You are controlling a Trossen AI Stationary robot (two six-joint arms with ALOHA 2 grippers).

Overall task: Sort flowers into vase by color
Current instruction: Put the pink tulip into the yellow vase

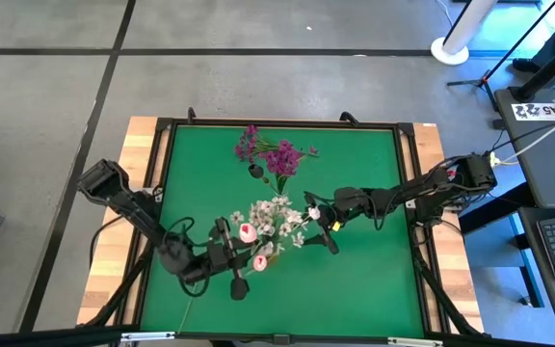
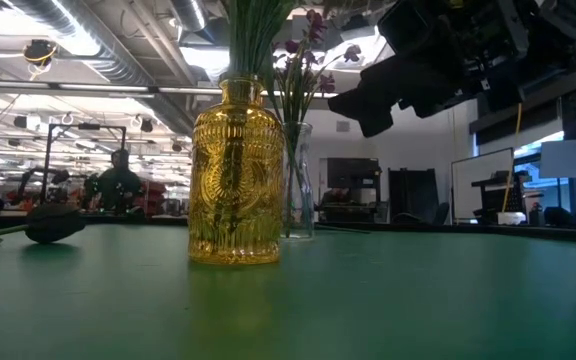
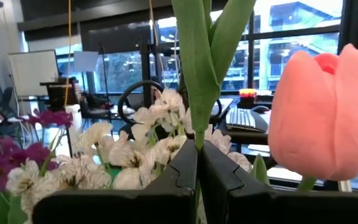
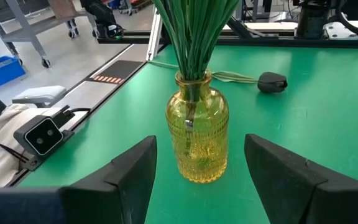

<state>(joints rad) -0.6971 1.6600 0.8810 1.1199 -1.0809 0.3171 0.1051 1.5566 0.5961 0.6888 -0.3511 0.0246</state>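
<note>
Yellow glass vase (image 2: 235, 172) stands mid-table, but its white flowers (image 1: 276, 216) are cut off in our low view, and the clear vase (image 2: 298, 180) behind looks half hidden. Our left gripper (image 3: 197, 177) is pinched on a green stem (image 3: 194, 68), probably the pink bud's (image 3: 325, 115). The right gripper (image 4: 201, 168) hangs part open before the yellow vase.

glossy ribbed amber glass vase (image 4: 197, 134), matt green table mat (image 4: 316, 118), bare wood edge (image 1: 133, 193)
</note>
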